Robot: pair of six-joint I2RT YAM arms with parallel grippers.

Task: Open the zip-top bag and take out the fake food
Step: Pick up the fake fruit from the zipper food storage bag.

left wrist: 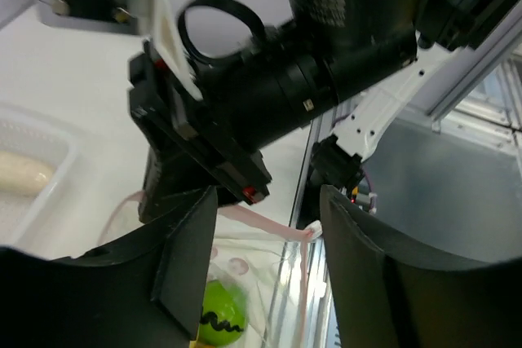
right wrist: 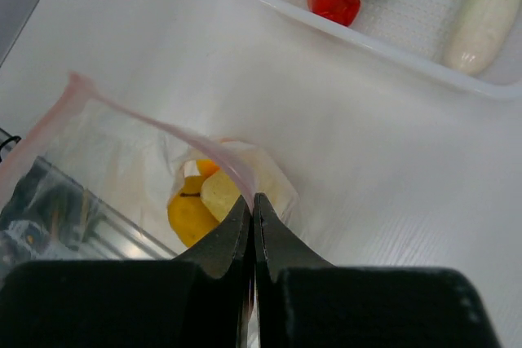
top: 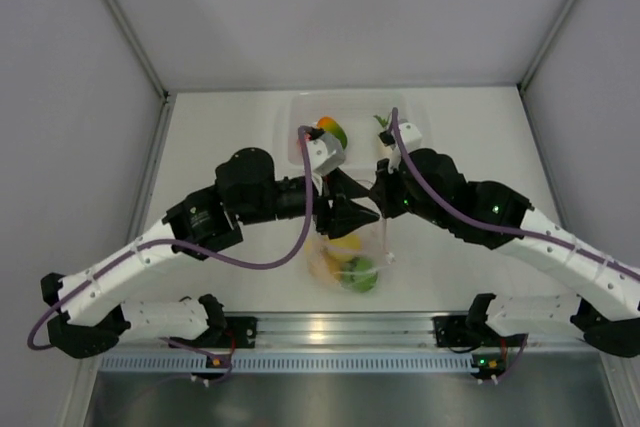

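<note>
One bag [top: 350, 265] of thin, crinkly clear film lies on the bench [top: 220, 147] between the two arms, on the near side of one rigid tub [right wrist: 367, 41]. It is judged light, limp and slippery. The pink strip [right wrist: 155, 128] along its mouth is the firmest hold. The right pincer [right wrist: 254, 201] is closed on that strip. The left pincer [left wrist: 269, 201] stands apart, both fingers well above it. Fake food [right wrist: 189, 213]: at least three pieces show in the bag (yellow, orange, green) and four in the tub.
</note>
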